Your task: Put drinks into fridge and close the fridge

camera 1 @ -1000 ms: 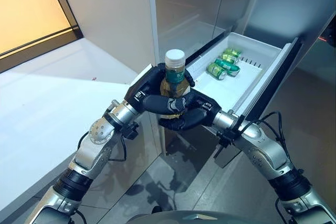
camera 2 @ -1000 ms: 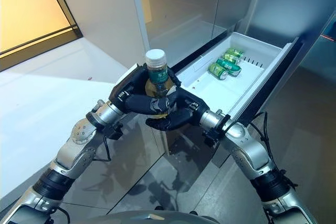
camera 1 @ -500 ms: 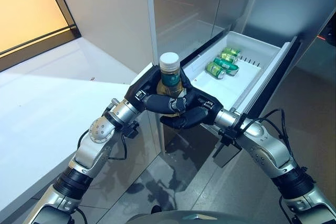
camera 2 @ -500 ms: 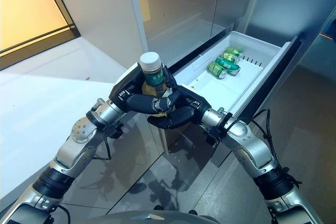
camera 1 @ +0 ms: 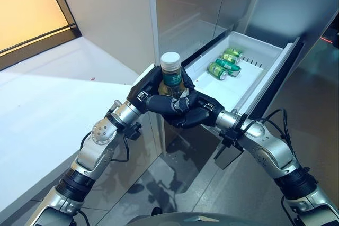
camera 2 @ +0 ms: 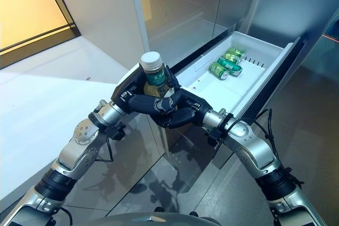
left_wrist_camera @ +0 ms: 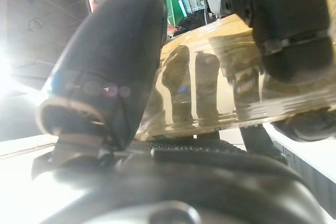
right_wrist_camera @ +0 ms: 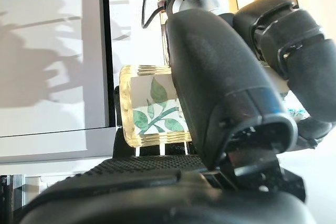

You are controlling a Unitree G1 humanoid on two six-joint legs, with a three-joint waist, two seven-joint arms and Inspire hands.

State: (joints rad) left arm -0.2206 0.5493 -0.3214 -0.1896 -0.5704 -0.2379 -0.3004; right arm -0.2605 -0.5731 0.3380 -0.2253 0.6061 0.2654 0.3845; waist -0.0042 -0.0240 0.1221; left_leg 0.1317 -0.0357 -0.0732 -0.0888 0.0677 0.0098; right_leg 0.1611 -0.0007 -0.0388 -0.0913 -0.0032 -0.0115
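Grey fridge panels [camera 1: 196,3] rise ahead of me in the left eye view, with a pale counter top off to my left side. I have the bottle [camera 1: 172,80] upright between both hands, its white cap [camera 1: 170,60] standing clear above the fingers. My left hand [camera 1: 151,91] is wrapped round the bottle's body from its near-left side, and my right hand [camera 1: 193,115] is curled against it from below and to the right, the two hands touching. Beyond my right hand the white fridge drawer [camera 1: 249,86] stands pulled out, and several green cans [camera 1: 225,63] lie on their sides at its far end, well apart from the bottle.

From the right eye I see the same scene: bottle [camera 2: 154,82] clasped by both hands, drawer [camera 2: 233,91] open past them.

At the left wrist, my thumb [left_wrist_camera: 105,82] presses on the clear, amber-filled bottle [left_wrist_camera: 220,87] on one side, and dark fingers [left_wrist_camera: 289,19] close on it from the other.

At the right wrist, my thumb [right_wrist_camera: 220,93] lies across the bottle's leaf-printed label [right_wrist_camera: 155,111], and other dark fingers [right_wrist_camera: 289,40] curl in beside it; whose they are I cannot tell.
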